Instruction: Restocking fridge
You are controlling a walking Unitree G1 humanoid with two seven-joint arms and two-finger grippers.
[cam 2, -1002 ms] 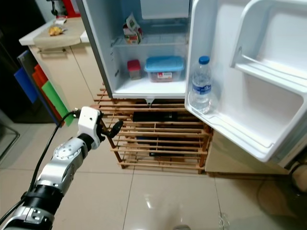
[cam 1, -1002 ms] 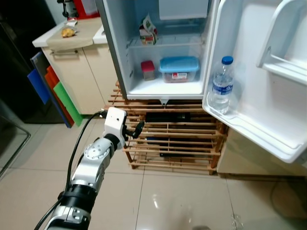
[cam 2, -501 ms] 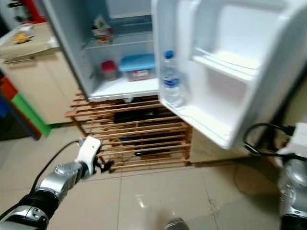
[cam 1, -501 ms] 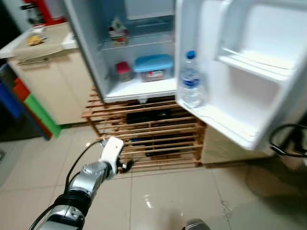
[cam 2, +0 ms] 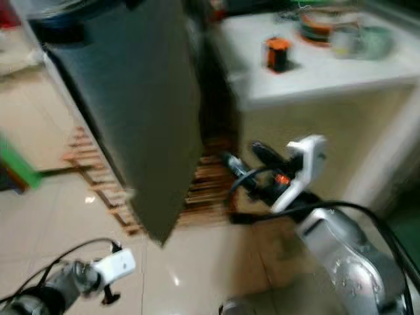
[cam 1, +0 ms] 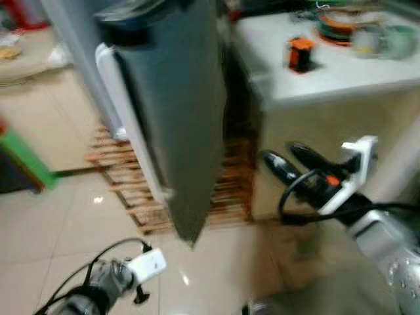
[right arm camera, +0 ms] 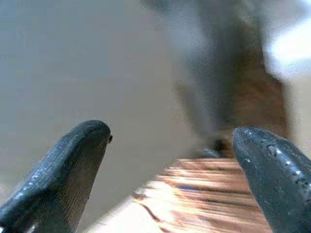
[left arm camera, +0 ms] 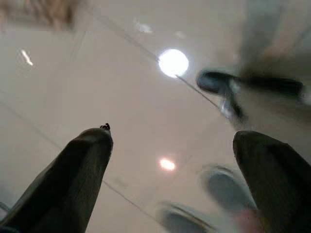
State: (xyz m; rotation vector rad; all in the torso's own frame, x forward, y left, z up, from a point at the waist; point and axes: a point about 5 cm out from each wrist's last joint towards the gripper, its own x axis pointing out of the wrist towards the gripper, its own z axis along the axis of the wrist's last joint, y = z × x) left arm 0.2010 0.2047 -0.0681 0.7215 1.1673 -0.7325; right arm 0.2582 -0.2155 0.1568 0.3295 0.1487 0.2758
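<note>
The pictures are blurred. The fridge door [cam 1: 174,111] shows its dark grey outer face and stands across the middle of the head views, from 12 o'clock down toward 6, hiding the inside of the fridge. Behind its lower edge sits a wooden slatted rack [cam 1: 121,190] on the tiled floor [cam 1: 59,230].

The right gripper [cam 1: 285,161] is raised at about 4 o'clock, fingers spread apart and empty, pointing toward the door's edge and the rack. Its wrist view shows both fingers [right arm camera: 63,170] wide apart with the wooden slats between them.

The left gripper [cam 1: 139,296] hangs low at 7 o'clock over the floor; its wrist view shows both fingers [left arm camera: 73,174] wide apart, nothing held.

At 2 o'clock a white counter [cam 1: 308,79] carries an orange-and-black object [cam 1: 299,54] and some bowls [cam 1: 341,26], too blurred to identify.
</note>
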